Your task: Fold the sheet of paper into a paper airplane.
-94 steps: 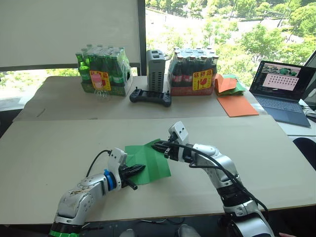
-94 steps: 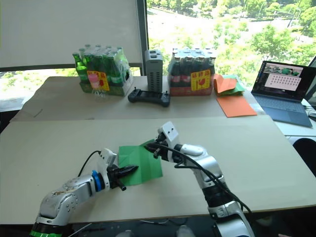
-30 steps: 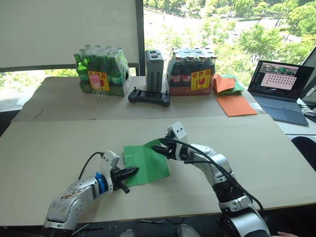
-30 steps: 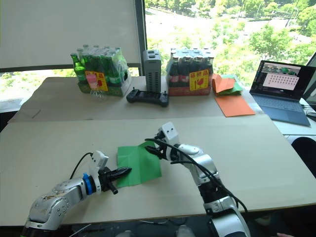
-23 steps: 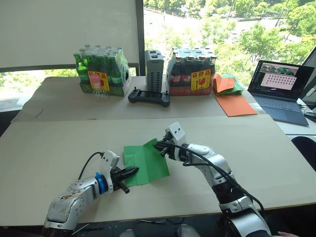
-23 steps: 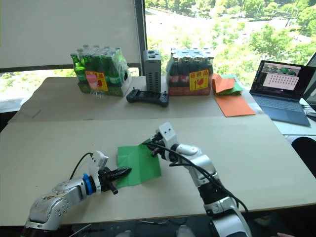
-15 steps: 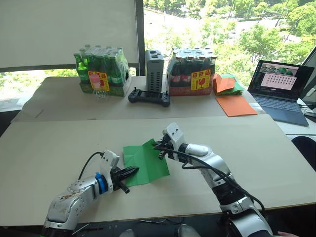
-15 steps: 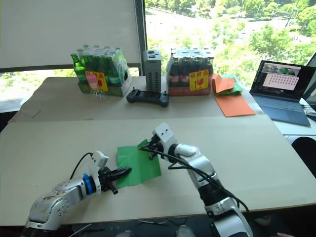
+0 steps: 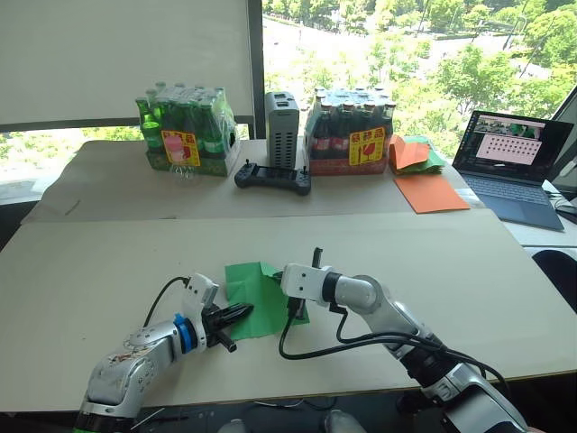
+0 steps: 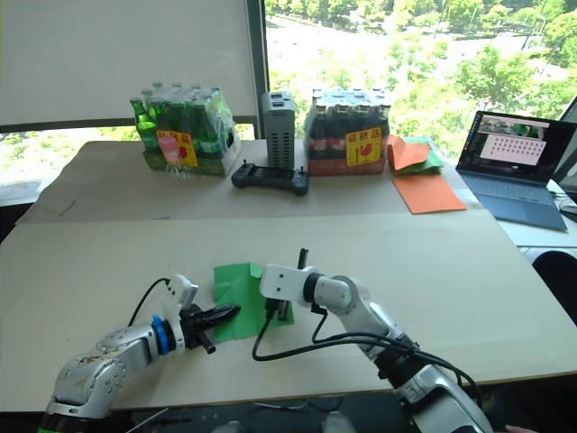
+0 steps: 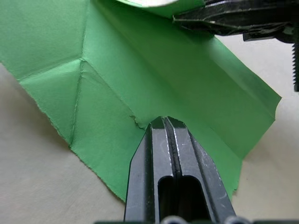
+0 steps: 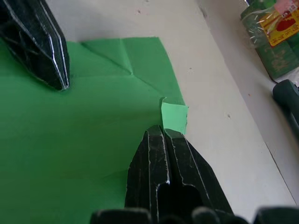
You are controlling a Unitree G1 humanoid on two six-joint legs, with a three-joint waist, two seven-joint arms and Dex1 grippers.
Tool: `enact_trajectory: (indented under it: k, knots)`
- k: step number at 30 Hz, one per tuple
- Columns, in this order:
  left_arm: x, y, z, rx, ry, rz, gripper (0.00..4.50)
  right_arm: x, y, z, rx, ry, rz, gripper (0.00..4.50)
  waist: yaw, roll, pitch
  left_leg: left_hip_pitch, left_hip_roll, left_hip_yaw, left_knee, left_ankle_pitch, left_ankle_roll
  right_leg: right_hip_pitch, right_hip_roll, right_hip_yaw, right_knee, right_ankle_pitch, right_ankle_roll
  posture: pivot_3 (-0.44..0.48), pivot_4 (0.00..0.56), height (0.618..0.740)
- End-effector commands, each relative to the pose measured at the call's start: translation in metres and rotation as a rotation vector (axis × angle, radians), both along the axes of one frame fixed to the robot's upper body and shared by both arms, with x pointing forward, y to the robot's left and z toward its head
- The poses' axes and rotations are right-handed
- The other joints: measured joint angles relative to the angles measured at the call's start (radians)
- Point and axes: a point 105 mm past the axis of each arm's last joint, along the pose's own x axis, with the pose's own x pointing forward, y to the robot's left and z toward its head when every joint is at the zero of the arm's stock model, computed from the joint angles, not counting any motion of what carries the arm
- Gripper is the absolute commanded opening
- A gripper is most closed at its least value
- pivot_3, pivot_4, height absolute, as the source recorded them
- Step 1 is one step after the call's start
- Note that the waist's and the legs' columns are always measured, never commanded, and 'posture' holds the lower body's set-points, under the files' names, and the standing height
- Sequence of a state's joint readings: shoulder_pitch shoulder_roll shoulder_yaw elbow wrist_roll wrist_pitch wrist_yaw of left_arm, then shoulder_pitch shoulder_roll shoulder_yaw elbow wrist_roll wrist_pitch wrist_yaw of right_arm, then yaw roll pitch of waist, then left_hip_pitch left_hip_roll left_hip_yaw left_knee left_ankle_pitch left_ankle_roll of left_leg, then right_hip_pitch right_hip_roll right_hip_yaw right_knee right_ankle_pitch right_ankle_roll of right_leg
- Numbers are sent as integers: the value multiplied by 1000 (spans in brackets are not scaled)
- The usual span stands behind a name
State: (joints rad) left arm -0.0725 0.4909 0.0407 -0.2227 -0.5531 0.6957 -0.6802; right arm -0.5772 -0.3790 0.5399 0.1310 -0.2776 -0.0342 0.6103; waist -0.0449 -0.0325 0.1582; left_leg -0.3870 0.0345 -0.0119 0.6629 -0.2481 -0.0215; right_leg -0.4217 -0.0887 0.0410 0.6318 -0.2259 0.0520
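On the worktop (image 9: pixel 433 262), left gripper's fingers pressed together atop the sheet of paper (image 9: pixel 248 289), right gripper's pinching its turned-over edge; best slide firmly along the crease

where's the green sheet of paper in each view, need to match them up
Left eye view: sheet of paper lies low centre, between both grippers.
Right eye view: low centre-left.
Left wrist view: spread across most of the picture.
Right wrist view: covers the left half.
Shared landmark: left gripper resting shut on it.

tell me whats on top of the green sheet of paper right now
The closed left gripper presses on the sheet of paper near its torn edge; the closed right gripper pinches it by a small folded-over corner flap. The paper beneath the fingertips is hidden.
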Motion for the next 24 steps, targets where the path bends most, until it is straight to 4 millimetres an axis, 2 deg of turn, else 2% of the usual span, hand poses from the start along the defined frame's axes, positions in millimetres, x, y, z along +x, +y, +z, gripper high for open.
enact_trajectory:
  k: [1,5,11,14,18,24]
  knots:
    - [3,12,-8,38,34,54,0,-1,4,8,-28,-101,50,66,0,0,0,0,0,0,0,0,0,0,0,0,0,0,0,0,150,727]
    - [14,9,10,-20,-6,74,0,2,4,5,-76,-160,66,66,2,0,0,0,0,0,0,0,0,0,0,0,0,0,0,0,150,727]
    - [38,-1,43,-121,-63,102,0,0,7,2,-87,-164,91,66,3,-1,0,-2,0,0,0,0,0,-1,0,0,-1,0,0,0,150,727]
    - [45,-8,53,-147,-75,93,0,0,7,1,-88,-163,93,66,3,-1,0,-2,-1,0,0,0,0,-1,-1,0,-1,0,0,0,150,727]
    - [49,-20,53,-126,-78,55,0,0,8,1,-90,-164,97,66,0,-1,0,-2,-1,0,0,0,0,-1,-1,0,-1,0,0,0,150,727]
    - [50,-24,37,-74,-43,36,0,0,9,3,-83,-167,96,66,1,-1,0,-2,-1,0,0,0,0,-1,-1,0,-1,0,0,0,150,727]
